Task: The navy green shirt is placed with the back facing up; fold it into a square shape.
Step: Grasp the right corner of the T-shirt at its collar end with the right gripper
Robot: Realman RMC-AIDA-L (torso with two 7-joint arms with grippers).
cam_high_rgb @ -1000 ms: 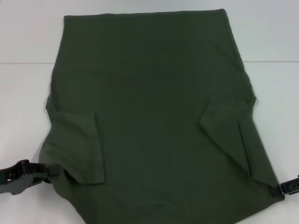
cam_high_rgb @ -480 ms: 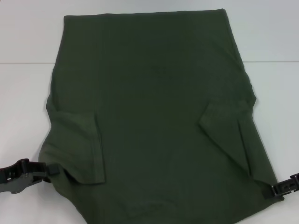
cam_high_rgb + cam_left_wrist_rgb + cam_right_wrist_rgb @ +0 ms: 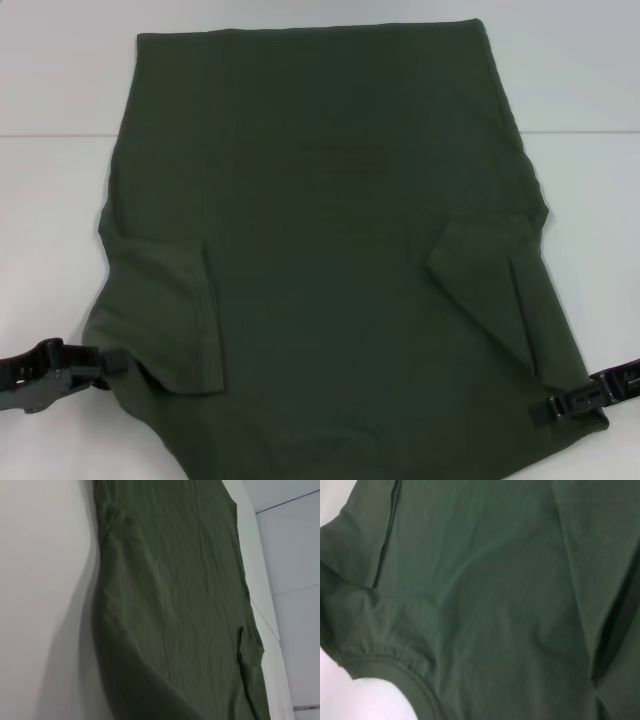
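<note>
We see the navy green shirt (image 3: 330, 250) spread flat on the white table (image 3: 60, 200), plain back up, covering most of the head view. Both sleeves are folded inward onto the body: the left sleeve (image 3: 175, 315) lies as a flap near the left edge, the right sleeve (image 3: 490, 285) as an angled flap near the right edge. The far hem runs straight across the top; the near end runs out of view at the bottom.

Left gripper (image 3: 112, 362) sits at the shirt's near left corner, its tip touching the cloth edge just below the folded sleeve. It looks pinched on the shirt there, fingers pressed together around the fabric. Right gripper (image 3: 545, 410) sits at the near right corner, tip over the cloth edge, open and not clamped on the shirt.

Left wrist view: the shirt's edge is lifted off the table, casting a shadow beneath it. Right wrist view: only close-up green fabric with a ribbed collar edge (image 3: 395, 665) and a bit of table showing; no fingers visible in either wrist view.
</note>
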